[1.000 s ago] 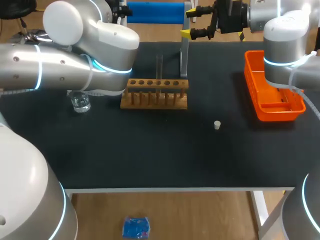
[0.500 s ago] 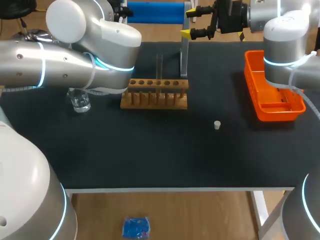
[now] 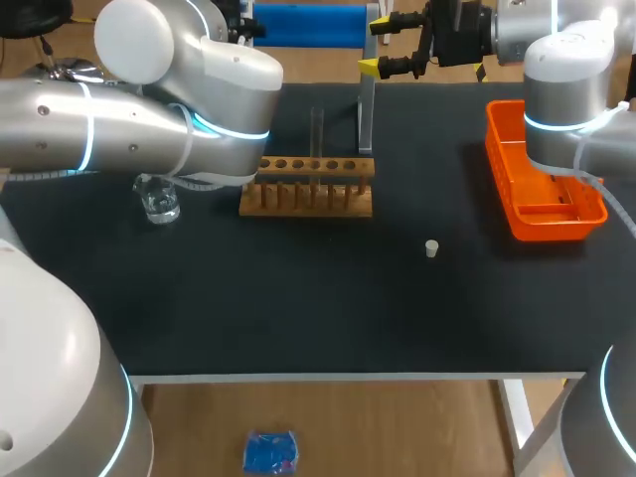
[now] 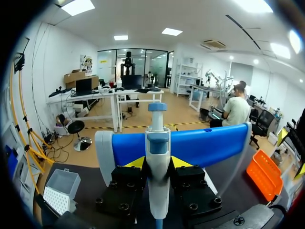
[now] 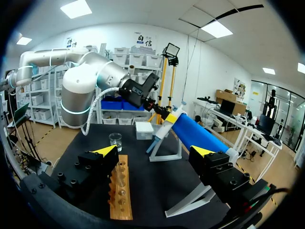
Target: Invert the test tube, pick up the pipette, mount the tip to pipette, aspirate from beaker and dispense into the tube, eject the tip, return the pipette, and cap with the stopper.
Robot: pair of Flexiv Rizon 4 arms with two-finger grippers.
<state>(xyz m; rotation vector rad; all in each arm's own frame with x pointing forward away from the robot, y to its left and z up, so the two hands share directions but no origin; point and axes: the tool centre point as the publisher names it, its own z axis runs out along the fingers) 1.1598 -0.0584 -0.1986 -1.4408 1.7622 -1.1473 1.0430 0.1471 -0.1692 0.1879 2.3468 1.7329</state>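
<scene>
Left hand (image 4: 158, 162) is up at the back edge of the tabletop (image 3: 298, 308), and it's clamped on the pipette (image 4: 157, 140). There's a yellow-tipped finger on either side of the white body, blue plunger on top, with the blue stand (image 4: 209, 143) right behind it. The white tip box (image 4: 59, 191) sits beside that stand on the dark surface.

The right hand (image 3: 373, 47) hangs above the back edge, right of the blue stand. It's spread wide with nothing between the fingers, and its own camera looks down at the rack.

The wooden rack (image 3: 308, 189) sits behind the middle of the tabletop with the test tube (image 3: 317, 129) upright in it. The beaker (image 3: 159, 204) is off the rack's left end. The small white stopper (image 3: 431, 248) lies alone, nearer the front. The orange tray (image 3: 517, 214) runs along the right edge.
</scene>
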